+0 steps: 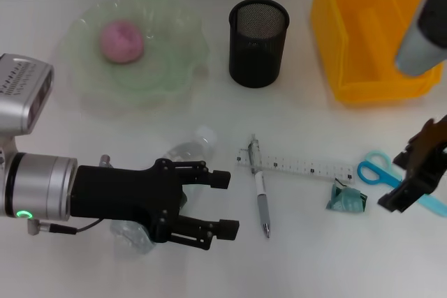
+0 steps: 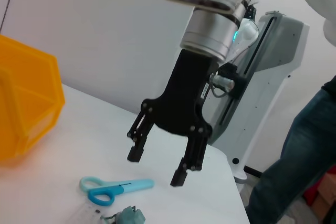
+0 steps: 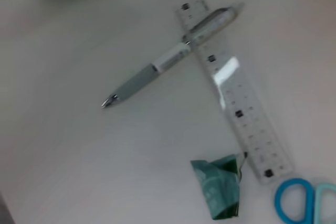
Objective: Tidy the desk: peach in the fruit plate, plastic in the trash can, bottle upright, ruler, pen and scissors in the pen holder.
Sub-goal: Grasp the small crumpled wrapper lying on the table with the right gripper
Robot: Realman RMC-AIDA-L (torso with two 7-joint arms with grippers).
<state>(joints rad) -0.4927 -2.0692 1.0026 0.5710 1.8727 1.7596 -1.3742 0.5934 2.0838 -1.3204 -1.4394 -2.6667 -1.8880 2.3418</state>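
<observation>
The pink peach [image 1: 122, 41] lies in the pale green fruit plate [image 1: 174, 78] at the back left. A clear bottle [image 1: 188, 147] lies on its side under my left gripper [image 1: 225, 204], which is open above it. The pen [image 1: 261, 199] crosses the transparent ruler [image 1: 307, 167] mid-table; both also appear in the right wrist view, pen [image 3: 157, 66] and ruler [image 3: 236, 98]. Green crumpled plastic [image 1: 346, 198] lies beside the blue scissors [image 1: 376, 171]. My right gripper [image 1: 399, 181] hovers open over the scissors [image 2: 113, 187]. The black mesh pen holder [image 1: 258, 41] stands at the back.
A yellow bin [image 1: 363, 47] stands at the back right, close behind the right arm. A person in jeans [image 2: 294, 182] and a grey stand [image 2: 262, 87] are beyond the table's edge. Bare tabletop lies in front of the pen.
</observation>
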